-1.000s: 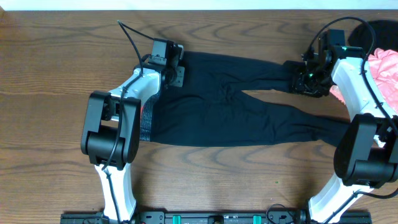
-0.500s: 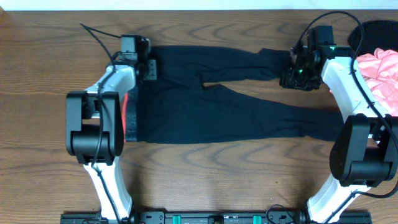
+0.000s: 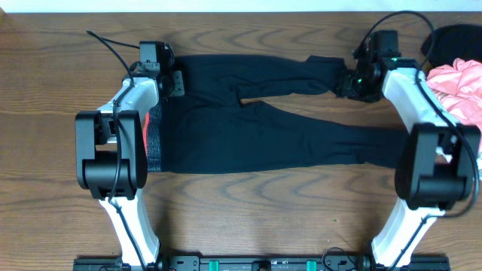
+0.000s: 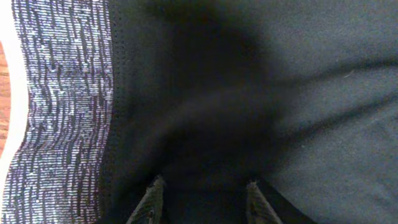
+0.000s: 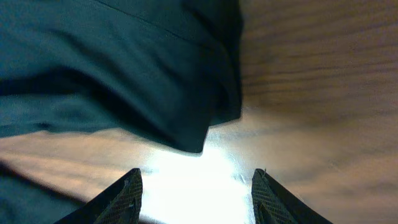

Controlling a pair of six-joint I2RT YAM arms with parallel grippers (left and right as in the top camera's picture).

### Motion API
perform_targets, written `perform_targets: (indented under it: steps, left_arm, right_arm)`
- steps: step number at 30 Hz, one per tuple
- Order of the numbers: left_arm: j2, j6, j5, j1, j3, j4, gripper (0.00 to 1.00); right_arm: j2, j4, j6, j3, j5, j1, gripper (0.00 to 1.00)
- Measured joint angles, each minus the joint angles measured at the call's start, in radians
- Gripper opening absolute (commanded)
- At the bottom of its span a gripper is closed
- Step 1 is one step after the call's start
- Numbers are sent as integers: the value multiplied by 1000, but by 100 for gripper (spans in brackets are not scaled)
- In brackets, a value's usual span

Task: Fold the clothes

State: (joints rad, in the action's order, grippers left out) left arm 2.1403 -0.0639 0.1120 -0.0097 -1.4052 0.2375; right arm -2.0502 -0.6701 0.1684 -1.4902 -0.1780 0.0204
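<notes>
**Black leggings spread flat between two open hands**

A pair of black leggings [image 3: 256,124] lies unfolded across the far half of the wooden tabletop [image 3: 241,218], waist to the left and legs running right. The left hand [image 3: 175,81] presses on the far corner of the waist. Seen from its wrist, its fingers [image 4: 151,200] stand apart on dark cloth just beside the grey patterned waistband [image 4: 62,106]. The right hand [image 3: 352,84] sits at the end of the far leg, its fingers [image 5: 127,194] spread wide, the hem lying ahead of them, not between them. A pink garment [image 3: 459,86] rests at the right edge.
</notes>
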Motion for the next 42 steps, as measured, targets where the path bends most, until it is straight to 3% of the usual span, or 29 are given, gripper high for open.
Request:
perform_targets:
  steps: [4, 12, 20, 25, 27, 28, 42]
  left_arm:
    - [0, -4, -7, -3, -6, 21, 45]
    - [0, -8, -8, -5, -10, 33, 45]
    - [0, -8, -8, -5, -10, 34, 45]
    - [0, -8, -8, -5, -10, 34, 45]
    - [0, -8, -9, -5, -10, 34, 45]
    - [0, -8, -9, -5, -10, 34, 45]
    - [0, -8, -10, -5, -11, 41, 45]
  right_arm:
    - [-85, 53, 6, 2, -42, 10, 54]
    - [-87, 205, 11, 2, -100, 37, 56]
    - [-87, 226, 26, 2, -133, 35, 56]
    - [-87, 238, 39, 2, -138, 29, 27]
    - [-87, 240, 45, 2, -139, 29, 7]
    - [-87, 240, 48, 2, -139, 29, 1]
    - [-29, 168, 67, 2, -95, 53, 1]
